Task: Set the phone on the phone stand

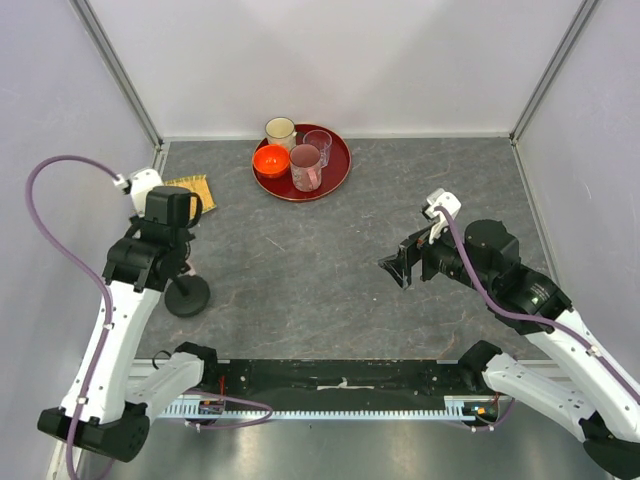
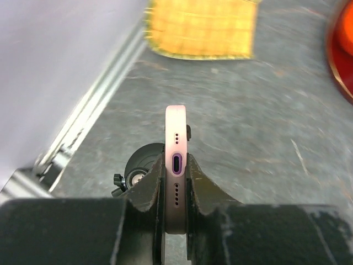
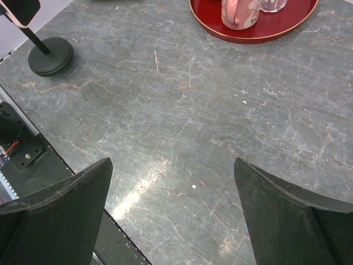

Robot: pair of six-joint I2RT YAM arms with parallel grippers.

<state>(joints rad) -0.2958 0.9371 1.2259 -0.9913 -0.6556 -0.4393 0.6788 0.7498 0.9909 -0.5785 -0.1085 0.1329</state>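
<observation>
Left wrist: I'm clamping the phone (image 2: 176, 138), likely stiff and slick, by its faces with the left gripper (image 2: 175, 185) over the phone stand (image 2: 140, 165). Meanwhile the right gripper (image 3: 172, 171) is hanging spread.

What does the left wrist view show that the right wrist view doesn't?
Left wrist only: the charging-port edge of the phone, clamped in the left gripper, and a yellow mat. Right wrist only: the open right gripper and a pink cup. Both: the phone stand, its base on the grey table.
</observation>
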